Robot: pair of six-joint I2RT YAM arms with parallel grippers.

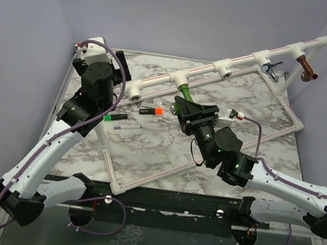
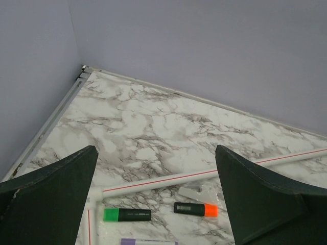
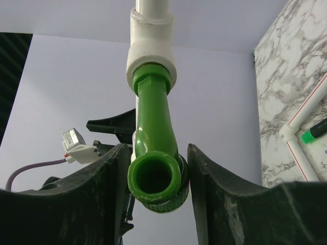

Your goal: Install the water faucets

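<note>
Walls (image 1: 166,13) of lilac close round the marbled bench (image 1: 147,151), where we see the green faucet (image 1: 185,93) seated in a white tee (image 1: 180,76), right jaws flanking it closely, grip unclear, left jaws wide open, empty.

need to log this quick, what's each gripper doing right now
Left gripper: open, holding nothing.
Right gripper: jaws around the green faucet, which sits in the white tee fitting; whether it grips cannot be told.
</note>
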